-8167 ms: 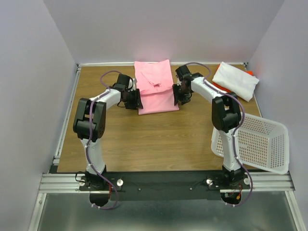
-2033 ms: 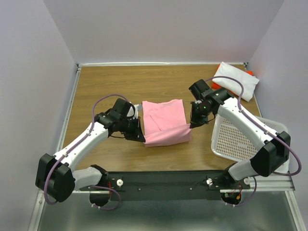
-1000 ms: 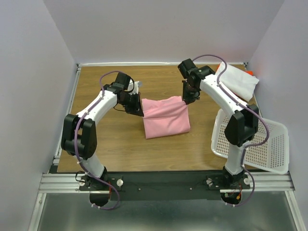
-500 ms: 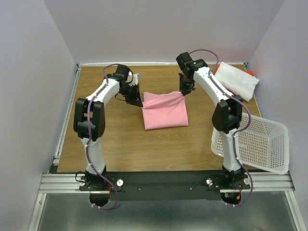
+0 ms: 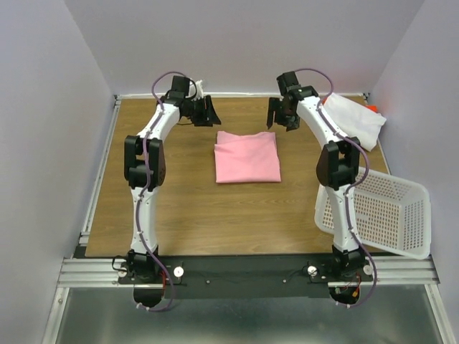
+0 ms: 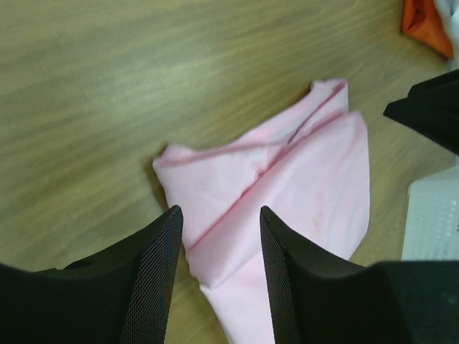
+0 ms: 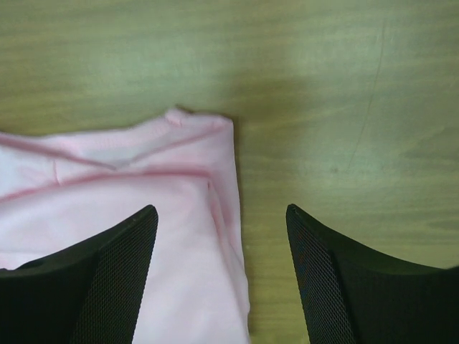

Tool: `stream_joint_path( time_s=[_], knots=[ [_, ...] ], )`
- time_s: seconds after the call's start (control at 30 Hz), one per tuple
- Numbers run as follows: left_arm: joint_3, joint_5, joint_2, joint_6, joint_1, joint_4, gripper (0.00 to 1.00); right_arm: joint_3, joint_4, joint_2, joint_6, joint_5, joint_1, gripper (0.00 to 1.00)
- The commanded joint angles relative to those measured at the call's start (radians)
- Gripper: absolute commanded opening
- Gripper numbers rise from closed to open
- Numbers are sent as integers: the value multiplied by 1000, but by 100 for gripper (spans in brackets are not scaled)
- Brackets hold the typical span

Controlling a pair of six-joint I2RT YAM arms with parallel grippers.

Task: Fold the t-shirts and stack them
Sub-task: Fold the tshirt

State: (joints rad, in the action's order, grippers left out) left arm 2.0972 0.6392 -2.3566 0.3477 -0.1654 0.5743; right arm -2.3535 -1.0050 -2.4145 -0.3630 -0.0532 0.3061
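Note:
A light pink t-shirt (image 5: 247, 156) lies folded in a flat rectangle on the table's middle, held by nothing. My left gripper (image 5: 208, 111) hovers open beyond its far left corner, and the left wrist view shows the pink t-shirt (image 6: 287, 179) below the open gripper (image 6: 219, 211). Beyond the far right corner my right gripper (image 5: 278, 115) hovers open; in the right wrist view that corner of the pink t-shirt (image 7: 143, 208) lies under the empty gripper (image 7: 221, 209). A folded white t-shirt (image 5: 351, 120) lies at the far right on an orange-red one (image 5: 371, 109).
A white perforated basket (image 5: 380, 211) lies tipped at the table's right near edge, beside the right arm's base. Grey walls close off the table at the back and both sides. Bare wood lies to the left of and nearer than the pink shirt.
Both grippers lifted the pink shirt at its middle and laid it down nearer, its far part folded under, then opened, let go and drew back beyond its far edge. The shirt now lies flat.

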Motion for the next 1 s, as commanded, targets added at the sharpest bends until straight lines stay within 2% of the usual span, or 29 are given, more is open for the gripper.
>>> stream_joint_path(
  time_s=[0.0,0.17,0.3,0.47,0.8,0.97],
  knots=[
    [-176,-68,139,-22,3,-40,55,149,83,107,42,47,13,79],
    [-495,-79,316,-53,3,-151,55,324,173,204,55,166,13,78],
    [-612,-38,355,-53,3,-237,55,414,212,236,53,200,14,75],
    [-628,-4,321,-64,-6,-269,55,442,239,227,73,191,14,73],
    [-588,-4,234,-81,-19,-272,55,430,272,163,104,199,14,59],
    [-549,-6,200,-82,-31,-271,54,439,279,153,113,197,14,57]
  ],
)
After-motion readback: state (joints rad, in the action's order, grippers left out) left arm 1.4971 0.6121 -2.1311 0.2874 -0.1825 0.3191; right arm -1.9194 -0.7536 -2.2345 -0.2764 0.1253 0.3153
